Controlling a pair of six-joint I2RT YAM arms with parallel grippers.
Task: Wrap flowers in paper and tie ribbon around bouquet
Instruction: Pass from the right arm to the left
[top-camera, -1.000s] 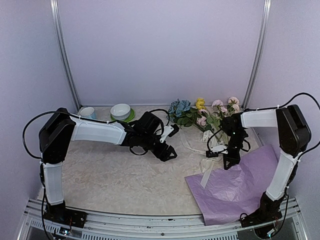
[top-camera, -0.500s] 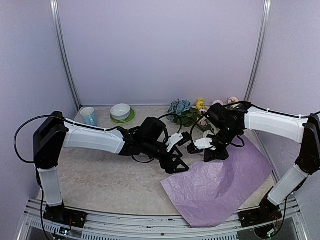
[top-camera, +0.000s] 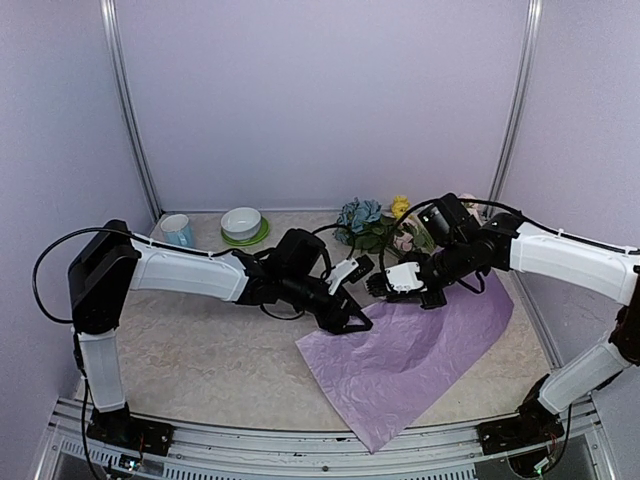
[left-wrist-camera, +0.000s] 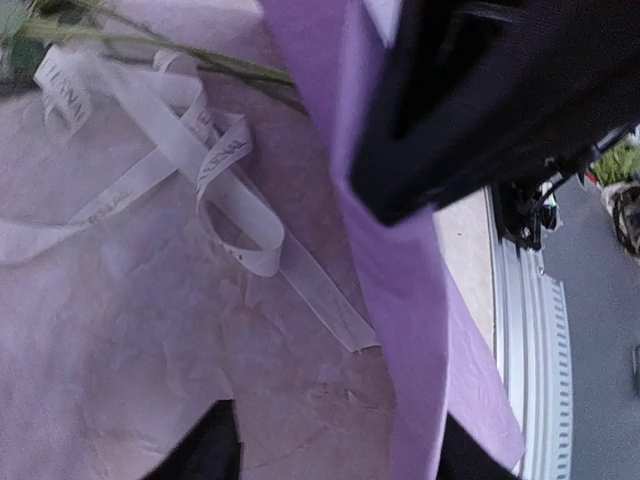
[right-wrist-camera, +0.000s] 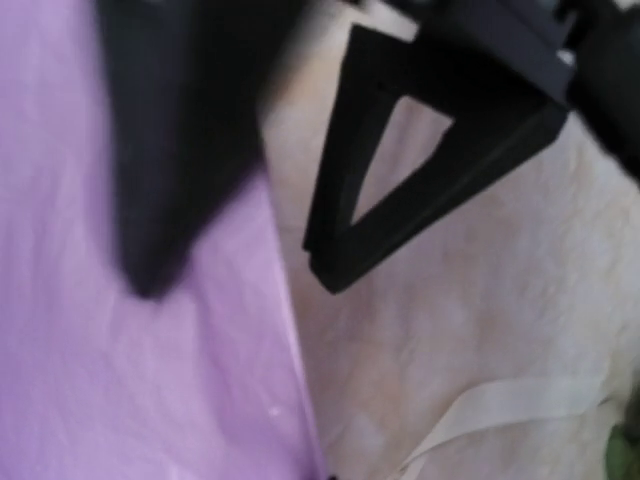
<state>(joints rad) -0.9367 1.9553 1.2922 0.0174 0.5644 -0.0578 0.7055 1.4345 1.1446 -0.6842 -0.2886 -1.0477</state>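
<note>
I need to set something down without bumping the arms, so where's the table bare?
Widest bare patch: the near-left table, bordered by the left arm, the front rail and the paper. A narrower strip lies between the paper and the right arm. Crowded: the centre, where left gripper and right gripper meet at the paper's edge, ribbon and flowers close by.
</note>
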